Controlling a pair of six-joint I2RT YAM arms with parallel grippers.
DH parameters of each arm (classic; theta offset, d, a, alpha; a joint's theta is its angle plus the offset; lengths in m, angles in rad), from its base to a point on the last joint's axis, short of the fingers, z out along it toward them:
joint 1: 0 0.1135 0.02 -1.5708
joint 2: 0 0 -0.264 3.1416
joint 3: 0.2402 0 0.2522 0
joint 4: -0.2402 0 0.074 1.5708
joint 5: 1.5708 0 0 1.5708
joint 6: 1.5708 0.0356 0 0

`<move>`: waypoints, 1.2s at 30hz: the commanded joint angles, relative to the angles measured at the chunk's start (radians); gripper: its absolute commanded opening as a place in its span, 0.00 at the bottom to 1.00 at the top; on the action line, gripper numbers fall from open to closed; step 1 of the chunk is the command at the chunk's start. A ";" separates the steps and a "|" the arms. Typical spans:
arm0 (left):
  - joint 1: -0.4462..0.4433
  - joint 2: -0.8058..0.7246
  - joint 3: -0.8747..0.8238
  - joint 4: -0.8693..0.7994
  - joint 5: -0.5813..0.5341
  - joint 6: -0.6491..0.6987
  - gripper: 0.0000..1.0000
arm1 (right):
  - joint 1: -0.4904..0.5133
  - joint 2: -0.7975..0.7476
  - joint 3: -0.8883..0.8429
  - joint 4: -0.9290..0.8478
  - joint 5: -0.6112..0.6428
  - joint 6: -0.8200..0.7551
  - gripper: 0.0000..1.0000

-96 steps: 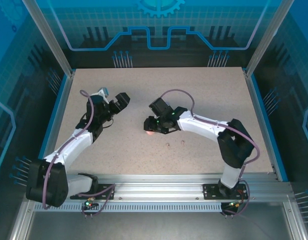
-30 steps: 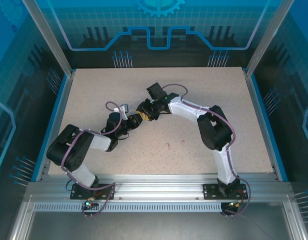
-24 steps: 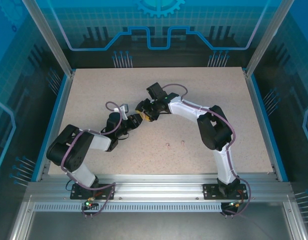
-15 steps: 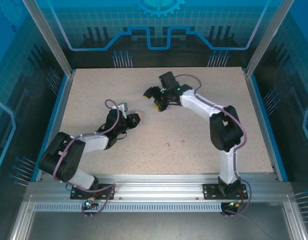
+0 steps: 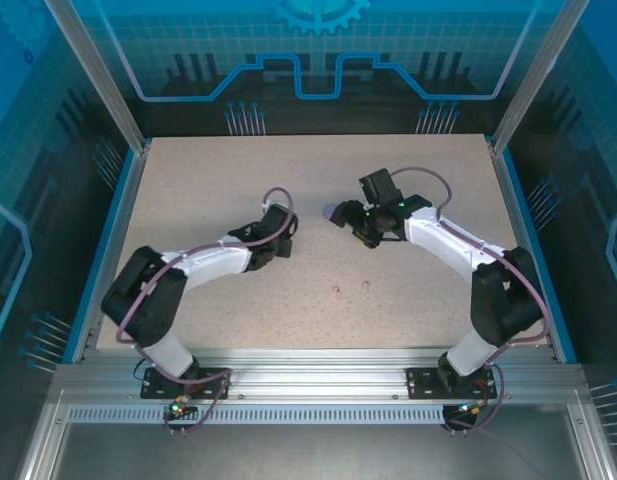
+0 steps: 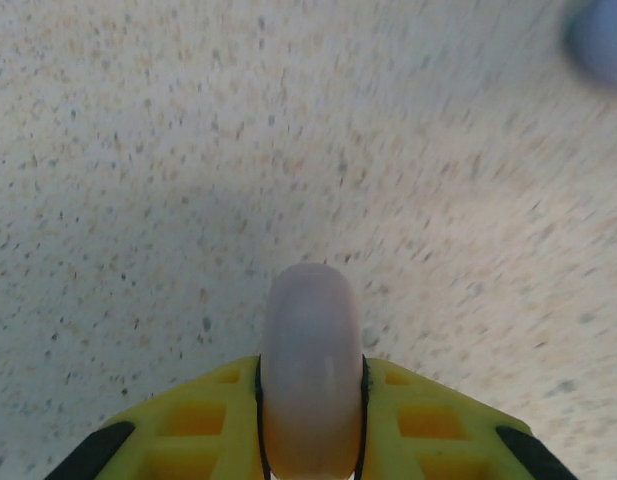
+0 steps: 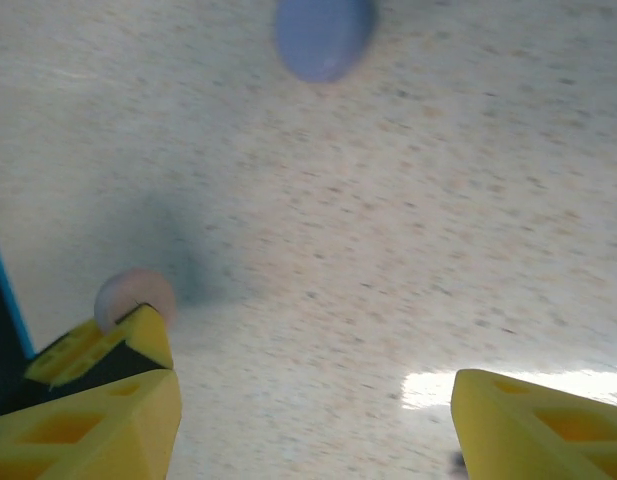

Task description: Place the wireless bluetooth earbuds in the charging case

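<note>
Snugly inside the left tool (image 6: 310,368), a pale pink case (image 6: 310,315).

2 tiny earbuds (image 5: 335,291) loose, side by side; pink case (image 6: 311,370) clamped edge-on.

Bolted to the silver aluminium rail (image 5: 318,368), the left arm (image 5: 203,265) and the right arm (image 5: 443,238) share one build: glossy white shells between bulky black joint housings, with a thin purple cable (image 5: 277,191) running along each outward from the rail. The left gripper (image 6: 310,400) has yellow moulded plastic fingers (image 6: 213,420) with recessed pockets and black outer edges; the right gripper (image 7: 316,390) carries matching yellow pocketed fingers (image 7: 88,425).
</note>
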 commanded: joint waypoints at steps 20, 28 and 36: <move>-0.186 0.294 0.314 -0.424 -0.154 0.020 0.47 | -0.087 -0.293 -0.099 -0.065 0.051 -0.093 0.74; -0.156 0.138 0.320 -0.395 0.045 -0.043 0.71 | -0.090 -0.351 -0.086 -0.104 0.060 -0.102 0.76; 0.031 -0.084 0.238 -0.246 0.348 -0.177 0.89 | -0.076 -0.294 -0.015 -0.150 0.065 -0.167 0.78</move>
